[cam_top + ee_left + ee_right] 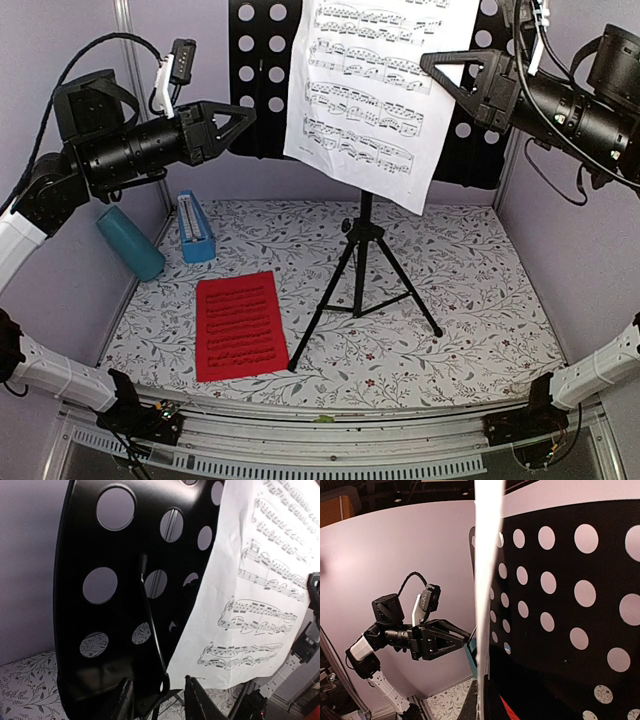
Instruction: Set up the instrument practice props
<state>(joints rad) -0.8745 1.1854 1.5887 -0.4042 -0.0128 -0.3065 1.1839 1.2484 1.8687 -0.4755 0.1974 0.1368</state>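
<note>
While right hand (428, 62) clenched on white sheet of music (370, 90), left hand (248, 113) parted at music stand (262, 135) left edge; red sheet of music (240, 325) on bench (460, 280).

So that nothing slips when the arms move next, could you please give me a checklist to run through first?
1. White sheet in front of the stand's desk, pinched by the right claw: ok.
2. Left claw open at the desk's lower edge: ok.
3. Tripod legs spread on the table: ok.
4. Red sheet on the stand: not ok, it lies flat on the table.
5. Metronome upright: cannot tell.
</note>
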